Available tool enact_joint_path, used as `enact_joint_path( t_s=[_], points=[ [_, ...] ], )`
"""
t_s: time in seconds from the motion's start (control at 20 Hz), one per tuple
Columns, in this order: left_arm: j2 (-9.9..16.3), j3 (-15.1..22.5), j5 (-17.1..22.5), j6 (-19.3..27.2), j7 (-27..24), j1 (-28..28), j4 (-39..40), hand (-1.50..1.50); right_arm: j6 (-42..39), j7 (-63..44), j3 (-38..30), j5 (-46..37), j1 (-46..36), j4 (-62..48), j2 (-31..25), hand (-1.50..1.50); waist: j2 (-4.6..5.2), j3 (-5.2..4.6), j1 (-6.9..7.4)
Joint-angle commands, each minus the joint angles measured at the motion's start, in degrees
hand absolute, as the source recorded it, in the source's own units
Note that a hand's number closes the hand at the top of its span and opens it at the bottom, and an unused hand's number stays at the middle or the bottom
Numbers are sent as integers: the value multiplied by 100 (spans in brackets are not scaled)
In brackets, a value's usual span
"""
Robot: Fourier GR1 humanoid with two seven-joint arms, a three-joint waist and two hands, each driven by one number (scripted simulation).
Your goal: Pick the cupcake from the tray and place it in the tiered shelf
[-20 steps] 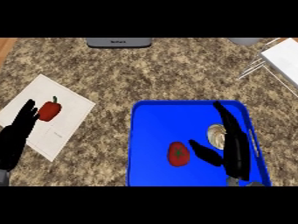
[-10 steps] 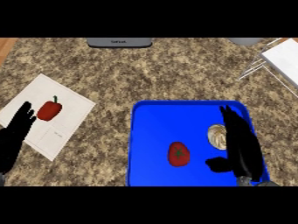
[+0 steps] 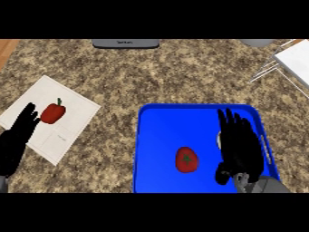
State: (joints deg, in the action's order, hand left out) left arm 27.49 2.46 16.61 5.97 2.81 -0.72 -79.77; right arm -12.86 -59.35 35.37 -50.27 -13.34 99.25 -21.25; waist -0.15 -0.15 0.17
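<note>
Right hand (image 3: 238, 144) lies over the blue tray (image 3: 163, 118), fingers extended, covering the cupcake (image 3: 219, 140). Left hand (image 3: 13, 144) rests released. No legible writing is visible.

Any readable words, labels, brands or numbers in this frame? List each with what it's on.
No text can be read in the head view.
Grey appliance at the counter's far edge: a pale mark on its front, too blurred to read.
White mat under the red pepper: faint marks near its middle, too small to read.
</note>
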Motion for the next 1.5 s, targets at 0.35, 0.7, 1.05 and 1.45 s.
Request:
enact_joint_path(
  t_s=[0.35, 0.7, 1.05, 1.45],
  points=[
    [-204, -180, -181, -210, -173, -269, -70, 0, -1111, 26, -755, 52, -256, -470, 83, -150, 12, 14, 11],
    [-187, -537, -313, -444, 110, 67, 28, 0, -428, 864, -878, -687, 313, -938, 96, -150, 12, 16, -17],
    [-272, -835, -406, -845, 35, 175, 253, 0, -147, 1565, -1224, -1042, 34, -1738, 400, -150, 16, 15, -9],
    [-597, -926, -709, -958, -108, -263, -9, 0, -84, 2076, -1879, -1146, -131, -2454, 594, -150, 15, 15, 6]
  ],
)
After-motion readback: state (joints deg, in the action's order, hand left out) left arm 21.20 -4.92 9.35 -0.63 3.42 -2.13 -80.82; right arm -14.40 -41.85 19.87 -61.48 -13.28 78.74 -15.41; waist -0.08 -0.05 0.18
